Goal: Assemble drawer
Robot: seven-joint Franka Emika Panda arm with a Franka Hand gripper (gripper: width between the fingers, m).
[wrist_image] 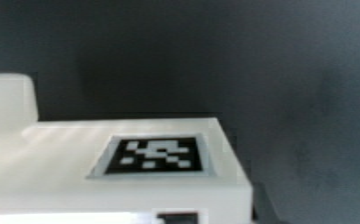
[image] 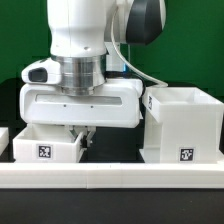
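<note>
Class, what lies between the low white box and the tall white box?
In the exterior view, only bare black table separates the low white box from the tall white box; the gripper hangs by the low one.

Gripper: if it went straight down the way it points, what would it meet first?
Probably the small white box, near its edge on the exterior view's right. Depth is unclear, so it might slip past onto the table.

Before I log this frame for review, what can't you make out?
Gripper, exterior view: fingers small, grey against dark; open or shut unclear.
Small white box, exterior view: inside hidden by its front wall.
White piece, exterior view's left: cut off by the edge.
Tagged white part, wrist view: blurred, cropped by the frame.
</note>
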